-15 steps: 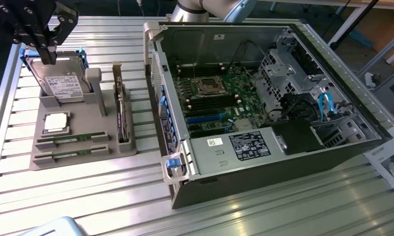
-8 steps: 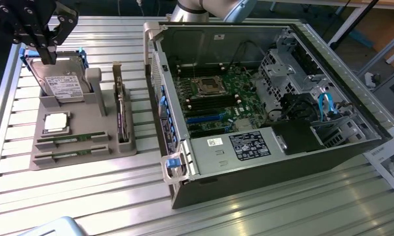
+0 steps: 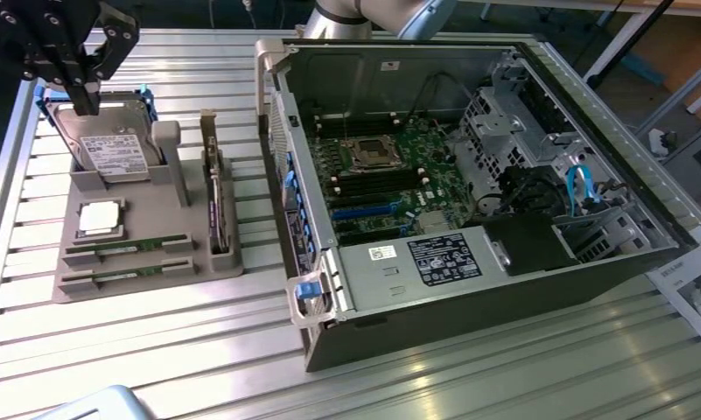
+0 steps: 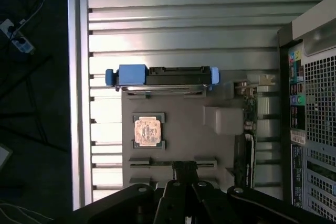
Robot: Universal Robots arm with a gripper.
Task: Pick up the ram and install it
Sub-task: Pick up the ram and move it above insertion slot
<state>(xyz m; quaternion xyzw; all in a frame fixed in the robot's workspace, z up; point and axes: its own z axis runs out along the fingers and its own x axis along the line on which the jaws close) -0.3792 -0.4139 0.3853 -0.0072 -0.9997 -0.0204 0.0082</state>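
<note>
Ram (image 3: 129, 247) is not in the gripper (image 3: 87, 107), whose fingers are pressed together on nothing. The gripper hangs in the air above the grey holder (image 3: 151, 214), clear of every part; in the wrist view its tip lines up over the ram slots. The ram sits on edge in a slot at one end of the holder, with a second like strip (image 3: 126, 273) parallel just beside it. A square silver processor (image 3: 99, 217) lies next to them. A hard drive (image 3: 111, 149) in a blue carrier occupies the opposite end. An expansion card (image 3: 216, 206) stands on edge along the side nearest the computer case (image 3: 444, 262). The case lies open, motherboard (image 3: 385, 171) exposed, at the exterior view's right of the holder, both on the slatted metal surface (image 3: 151, 350).
</note>
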